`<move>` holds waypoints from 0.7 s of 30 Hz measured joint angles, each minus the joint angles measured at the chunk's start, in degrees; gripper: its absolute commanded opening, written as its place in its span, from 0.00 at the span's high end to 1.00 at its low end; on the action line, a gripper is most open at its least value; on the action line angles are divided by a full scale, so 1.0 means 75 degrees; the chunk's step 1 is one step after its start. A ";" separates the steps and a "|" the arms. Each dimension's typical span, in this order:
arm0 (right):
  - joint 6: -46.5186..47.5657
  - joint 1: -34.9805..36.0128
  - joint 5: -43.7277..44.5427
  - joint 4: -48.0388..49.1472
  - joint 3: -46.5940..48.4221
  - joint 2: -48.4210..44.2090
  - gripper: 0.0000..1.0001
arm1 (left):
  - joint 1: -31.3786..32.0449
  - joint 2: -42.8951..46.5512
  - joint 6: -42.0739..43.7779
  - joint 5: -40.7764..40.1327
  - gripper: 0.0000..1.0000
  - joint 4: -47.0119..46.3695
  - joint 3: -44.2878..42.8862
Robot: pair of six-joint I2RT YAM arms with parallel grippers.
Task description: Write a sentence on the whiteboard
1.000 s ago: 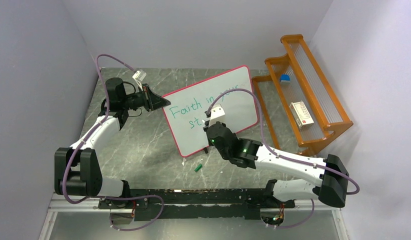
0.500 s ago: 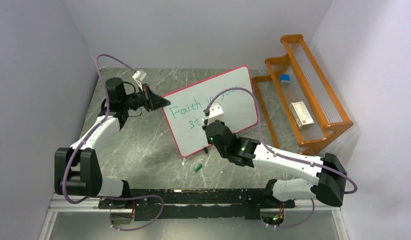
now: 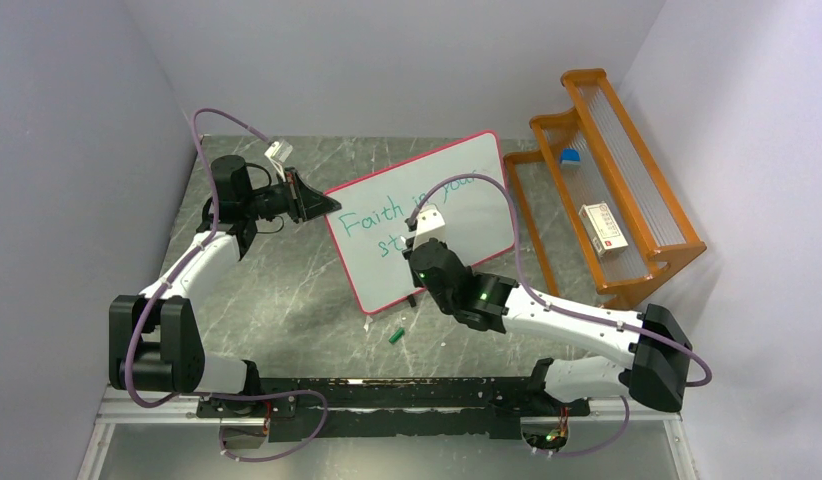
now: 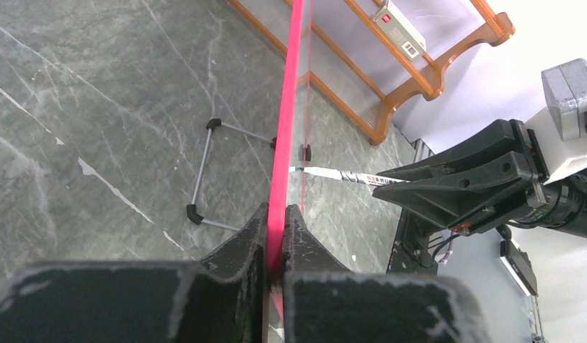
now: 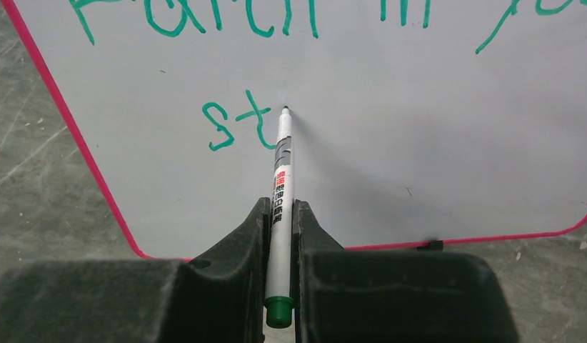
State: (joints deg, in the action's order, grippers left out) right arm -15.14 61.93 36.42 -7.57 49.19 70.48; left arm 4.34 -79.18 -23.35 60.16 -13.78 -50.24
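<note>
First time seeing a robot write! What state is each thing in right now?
whiteboard: propped up, frame edge clamped.
sentence: unfinished, second line only "st".
marker: uncapped, tip at the whiteboard beside "st".
left gripper: shut on the whiteboard.
right gripper: shut on the marker.
green cap: lying loose on the table.

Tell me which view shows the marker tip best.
Right wrist: the marker runs straight from the right gripper to the whiteboard, tip beside "st". Left wrist shows it side-on; overhead, the arm mostly hides it.
</note>
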 measured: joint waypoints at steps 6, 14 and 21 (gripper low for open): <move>-0.0003 0.0000 0.0003 -0.0003 0.0041 0.0093 1.00 | 0.0000 -0.0003 0.0000 -0.0006 0.95 0.0000 0.0000; -0.0035 -0.0012 0.0000 -0.0052 0.0041 0.0096 1.00 | 0.0000 -0.0009 0.0000 -0.0006 0.95 0.0000 0.0000; -0.0181 -0.0015 0.0006 -0.0169 0.0041 0.0093 1.00 | 0.0000 -0.0009 0.0000 -0.0006 0.95 0.0000 0.0000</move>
State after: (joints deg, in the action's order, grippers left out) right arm -16.49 61.82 36.47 -8.84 49.50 71.18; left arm 4.34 -79.24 -23.35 60.12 -13.78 -50.24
